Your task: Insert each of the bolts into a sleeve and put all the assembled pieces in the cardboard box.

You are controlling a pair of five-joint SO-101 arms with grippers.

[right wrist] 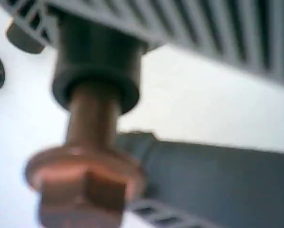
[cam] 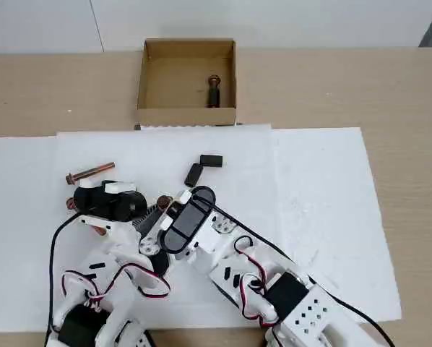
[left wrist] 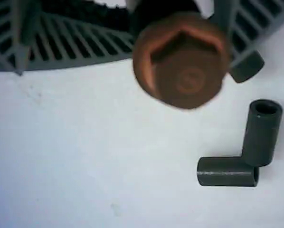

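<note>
Copper-coloured hex-head bolt (left wrist: pixel 182 66) between open left gripper (cam: pixel 157 211) jaws, above white paper sheet (cam: pixel 324 202) | shaft partly inside black cylindrical sleeve (right wrist: pixel 97 71), pinched by right gripper (cam: pixel 178 204) | step: insertion | next: seat bolt fully, then carry to open cardboard box (cam: pixel 187 116)
</note>
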